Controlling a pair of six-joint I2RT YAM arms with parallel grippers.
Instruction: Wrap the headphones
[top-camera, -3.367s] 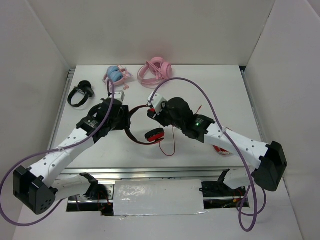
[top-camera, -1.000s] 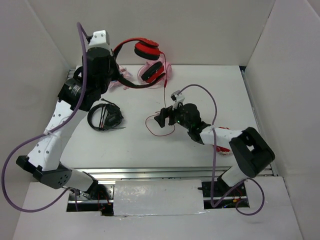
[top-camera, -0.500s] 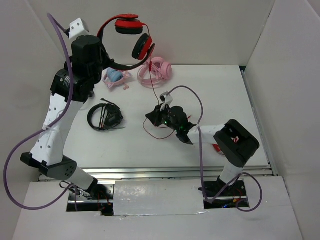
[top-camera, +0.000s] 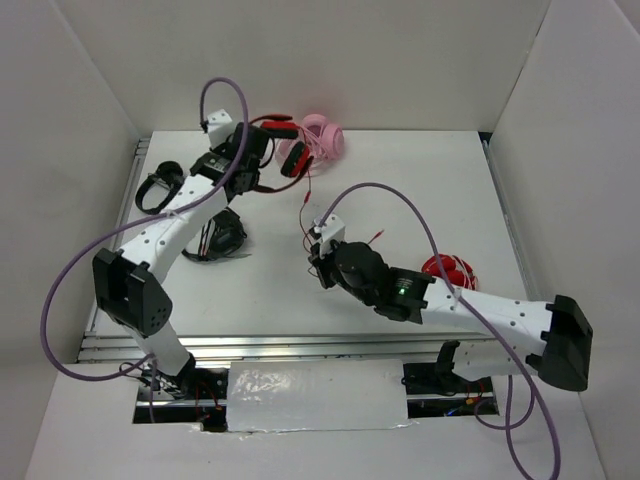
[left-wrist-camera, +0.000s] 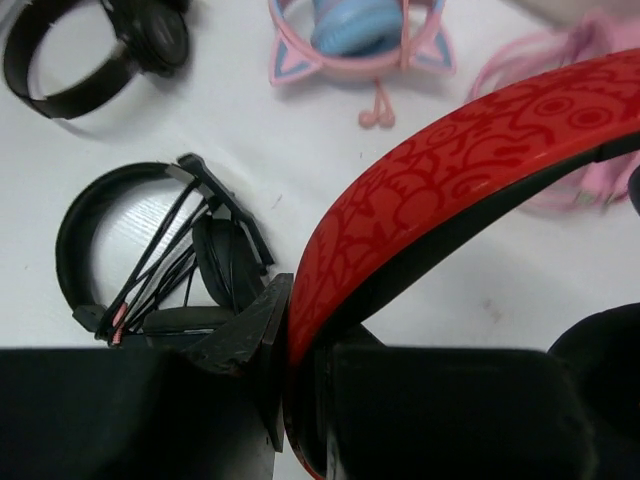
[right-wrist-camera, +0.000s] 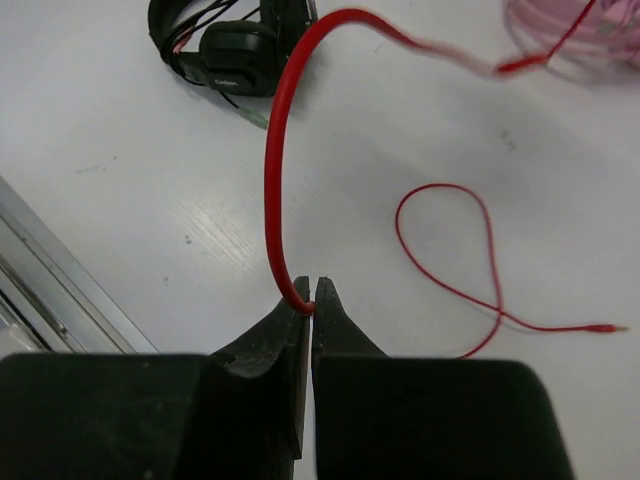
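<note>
The red headphones (top-camera: 293, 160) with black lining hang from my left gripper (top-camera: 256, 158) well above the back of the table, in front of the pink pair. In the left wrist view my left gripper (left-wrist-camera: 296, 340) is shut on the red patterned headband (left-wrist-camera: 430, 190). The thin red cable (top-camera: 305, 205) runs down from the headphones to my right gripper (top-camera: 317, 262) at mid-table. In the right wrist view my right gripper (right-wrist-camera: 308, 302) is shut on the cable (right-wrist-camera: 269, 180), which arcs up and away; a slack loop of the cable (right-wrist-camera: 450, 245) lies on the table.
A black headset (top-camera: 215, 236) lies under my left arm; it also shows in the right wrist view (right-wrist-camera: 232, 42). Another black pair (top-camera: 160, 186) is at far left. Pink headphones (top-camera: 326, 135) lie at the back, a blue cat-ear pair (left-wrist-camera: 360, 30) near them. A folded all-red pair (top-camera: 447, 270) sits at right.
My left arm has lifted the headphones high in the air, then partly lowered them over the back of the table. My right arm has swung out; its gripper has now shut on the cable.
</note>
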